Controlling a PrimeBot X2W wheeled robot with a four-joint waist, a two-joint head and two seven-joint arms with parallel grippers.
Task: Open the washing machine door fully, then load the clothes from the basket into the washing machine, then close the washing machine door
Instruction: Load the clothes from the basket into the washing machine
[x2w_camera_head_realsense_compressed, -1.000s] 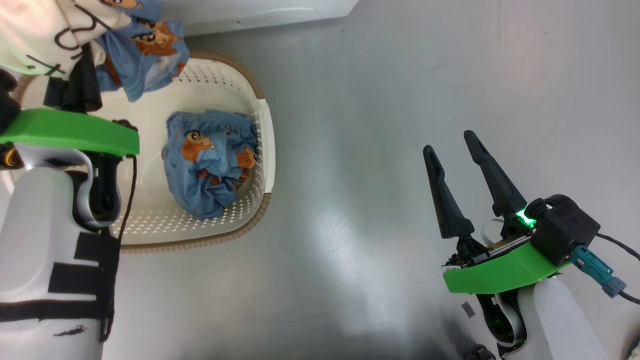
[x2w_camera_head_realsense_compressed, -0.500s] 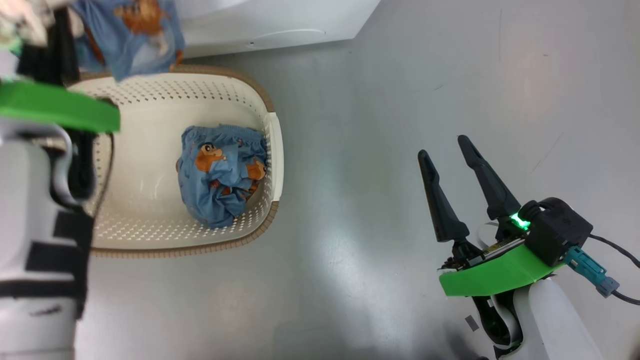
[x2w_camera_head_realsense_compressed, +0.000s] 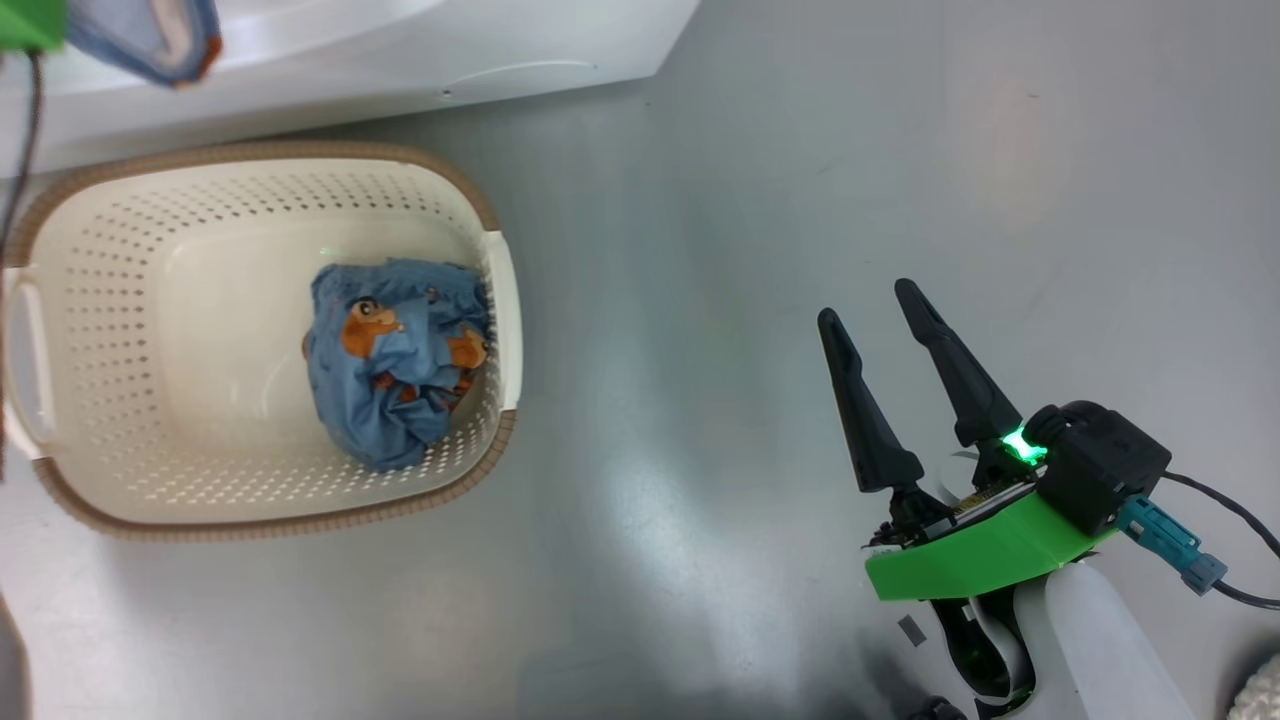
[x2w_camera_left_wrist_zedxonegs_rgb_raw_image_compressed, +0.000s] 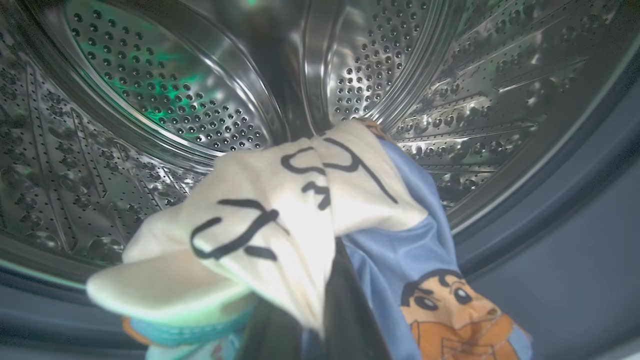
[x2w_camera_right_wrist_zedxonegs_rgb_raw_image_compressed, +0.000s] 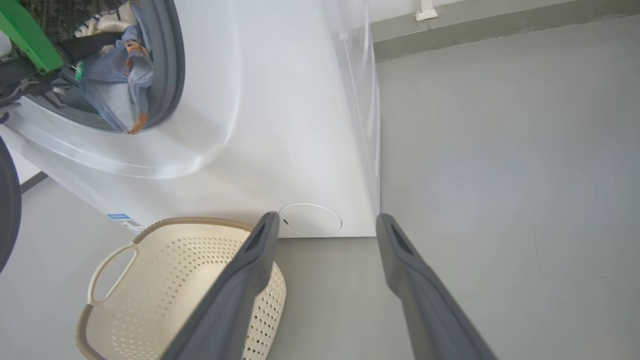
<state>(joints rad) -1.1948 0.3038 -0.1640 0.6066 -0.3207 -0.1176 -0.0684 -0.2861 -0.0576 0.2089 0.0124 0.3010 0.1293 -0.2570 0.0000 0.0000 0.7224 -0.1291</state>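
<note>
1. Cream plastic dotted with small holes makes the one basket (x2w_camera_head_realsense_compressed: 300, 155) in the head view. It has a brown woven-look rim, round corners and two handles. It sits on the shiny grey floor (x2w_camera_head_realsense_compressed: 700, 250), with its far rim close to the white washing machine (x2w_camera_head_realsense_compressed: 400, 60). One crumpled blue clothes lump (x2w_camera_head_realsense_compressed: 395, 390) with orange animals lies inside, against the right wall. The right gripper (x2w_camera_head_realsense_compressed: 866, 303) hovers well apart from the basket. Its two long dark fingers are spread and hold nothing. A wide strip of floor lies between gripper and basket.
2. In the left wrist view, the shiny steel drum (x2w_camera_left_wrist_zedxonegs_rgb_raw_image_compressed: 175, 100), full of little holes, curves all around. The left gripper (x2w_camera_left_wrist_zedxonegs_rgb_raw_image_compressed: 345, 305) is pinched together on the held cloth (x2w_camera_left_wrist_zedxonegs_rgb_raw_image_compressed: 280, 215) at the mouth of the drum. The cloth is soft, white with black lines and blue with a cartoon face, and it drapes over the fingers. A grey rubber ring (x2w_camera_left_wrist_zedxonegs_rgb_raw_image_compressed: 550, 225) edges the opening.
3. In the right wrist view, the washing machine front is smooth, with one round cap (x2w_camera_right_wrist_zedxonegs_rgb_raw_image_compressed: 310, 220) and one blue sticker (x2w_camera_right_wrist_zedxonegs_rgb_raw_image_compressed: 120, 217) low down. The held cloth hangs in the round opening at the top left. A dark curved edge of the door (x2w_camera_right_wrist_zedxonegs_rgb_raw_image_compressed: 6, 210) shows at the left, swung away from the opening. The basket stands just in front of the machine, and the floor stretches wide to the right.
</note>
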